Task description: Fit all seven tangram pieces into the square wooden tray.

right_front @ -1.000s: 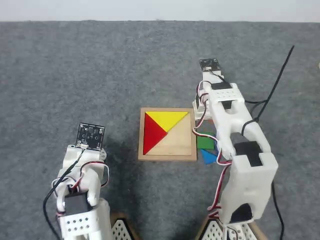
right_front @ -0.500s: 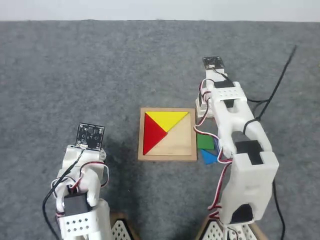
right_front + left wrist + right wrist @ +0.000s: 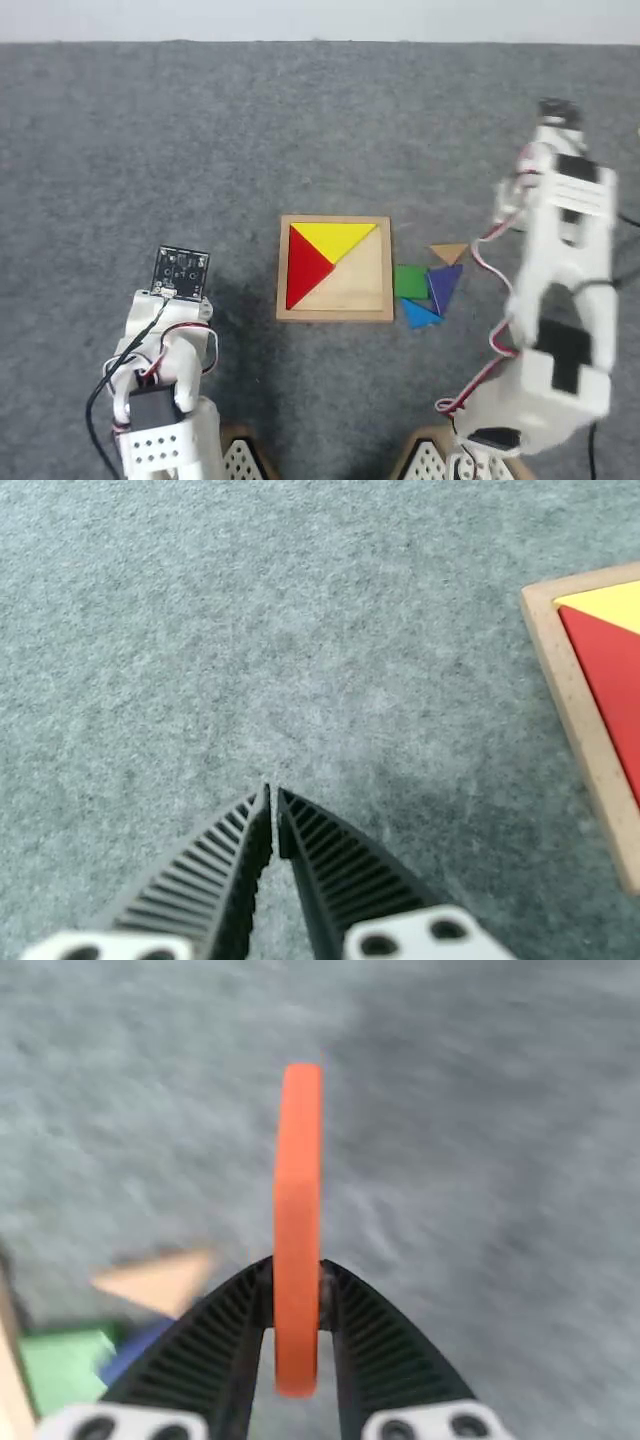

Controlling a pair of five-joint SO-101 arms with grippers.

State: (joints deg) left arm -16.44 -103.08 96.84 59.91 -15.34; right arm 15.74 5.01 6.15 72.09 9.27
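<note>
Grey felt table (image 3: pixel 200 130): right pincer (image 3: pixel 296 1263) clamps an orange piece (image 3: pixel 298 1160) edge-on; left pincer (image 3: pixel 273 798) sits closed, empty.

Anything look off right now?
Nothing looks damaged or spilled. The right tool pinches the orange piece by its flat faces, so it is held edgewise, probably not flat as the tray needs.
</note>
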